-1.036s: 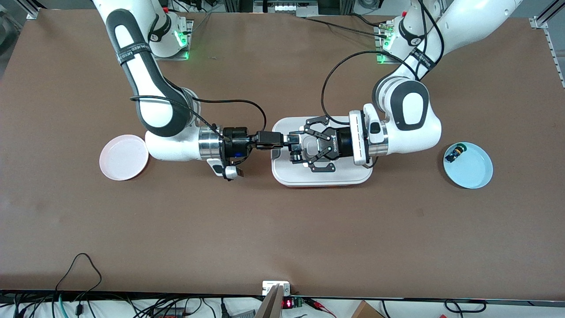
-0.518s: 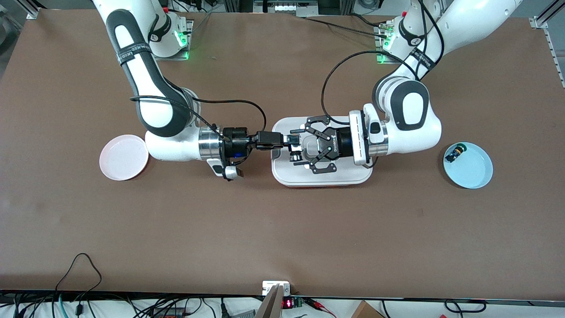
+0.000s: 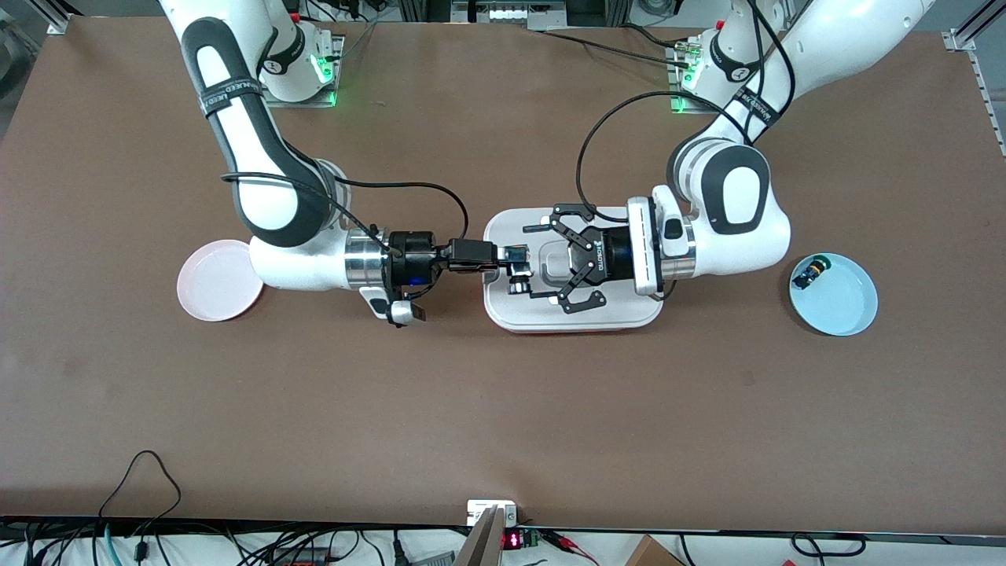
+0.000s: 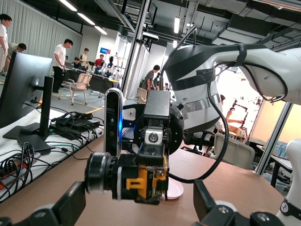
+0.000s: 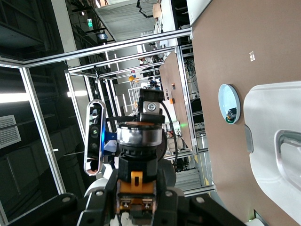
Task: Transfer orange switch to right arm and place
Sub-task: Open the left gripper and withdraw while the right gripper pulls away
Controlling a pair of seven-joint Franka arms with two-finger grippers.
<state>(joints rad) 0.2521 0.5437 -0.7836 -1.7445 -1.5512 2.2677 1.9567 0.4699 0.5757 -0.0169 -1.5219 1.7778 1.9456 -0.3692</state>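
The orange switch (image 3: 518, 273) hangs over the white tray (image 3: 621, 316), held at its yellow-and-black body by my right gripper (image 3: 512, 262), which is shut on it. In the right wrist view the switch (image 5: 138, 162) sits clamped between the black fingers of the right gripper (image 5: 138, 184); its orange cap is hidden. My left gripper (image 3: 541, 262) faces it over the tray, open. Its two fingers stand wide on either side of the switch without touching it. In the left wrist view the switch (image 4: 134, 175) floats between the spread fingertips of the left gripper (image 4: 139, 211).
A pink plate (image 3: 216, 283) lies at the right arm's end of the table. A blue plate (image 3: 845, 306) at the left arm's end holds a green-capped switch (image 3: 811, 272). The white tray has a moulded recess under the grippers.
My left gripper has opened and let go of the switch. The right arm has drawn back slightly toward its own end with the switch; the left hand has eased away too.
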